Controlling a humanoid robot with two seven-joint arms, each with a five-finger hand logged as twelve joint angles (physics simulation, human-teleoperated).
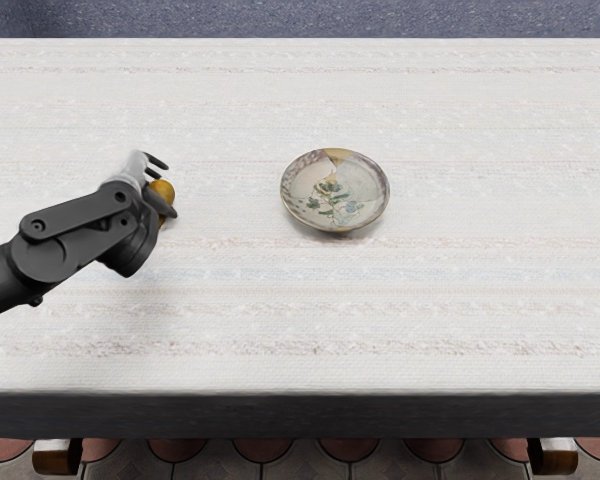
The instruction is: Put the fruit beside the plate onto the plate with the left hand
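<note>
Nearest to us, we are looking past the dark front edge of the table [380, 330] at reddish floor tiles [280, 455] and two wooden feet [552, 455] below it. On the pale, faintly striped tabletop, the left arm [60, 240] is reaching in from the left edge and slanting away from us. At its end, the left hand [143, 192] is grasping the fruit [163, 190], a small orange ball. We are seeing dark fingers [166, 209] curling around the fruit's near side and others hooking over its far side. The fruit is sitting in this grip at the left of the table, well apart from the plate [372, 172]. We cannot tell whether it is resting on the cloth or hanging just above it. The plate is lying near the middle of the table, to the right of the hand: a shallow round dish with a brown rim and a green leaf pattern. Nothing is lying on it. Beyond the far table edge, a dark strip is running across the top.
</note>
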